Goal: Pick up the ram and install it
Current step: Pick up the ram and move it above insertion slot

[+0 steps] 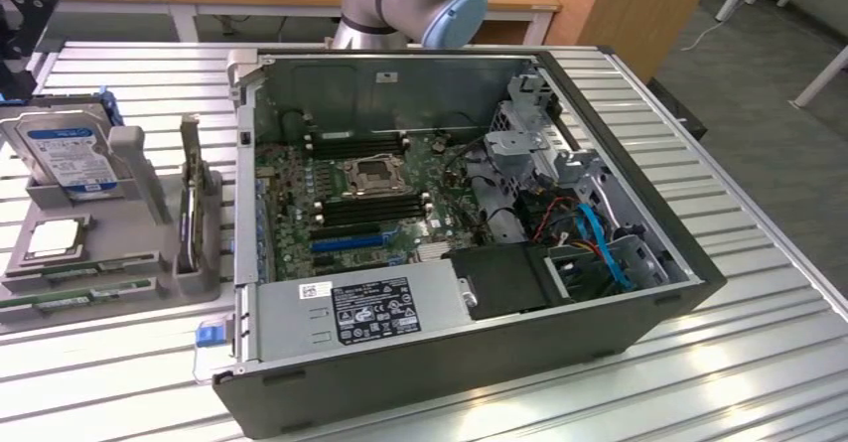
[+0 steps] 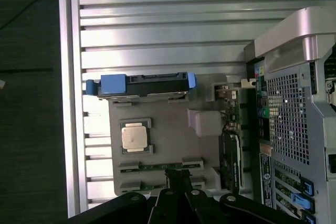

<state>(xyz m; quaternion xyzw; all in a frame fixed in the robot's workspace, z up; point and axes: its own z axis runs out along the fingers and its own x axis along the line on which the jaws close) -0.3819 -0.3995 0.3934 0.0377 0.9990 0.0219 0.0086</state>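
We are poising our clenched, empty hand [image 2: 177, 176] above the long, thin green ram stick [image 2: 152, 167].
A grey plastic tray [image 2: 168, 140] is cradling it just beneath the hand, steadying it for grasping.

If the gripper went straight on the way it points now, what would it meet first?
Most likely the ram lying in the grey holder: the gripper, jaws shut, points right at it. How much gap is left between them is unclear.
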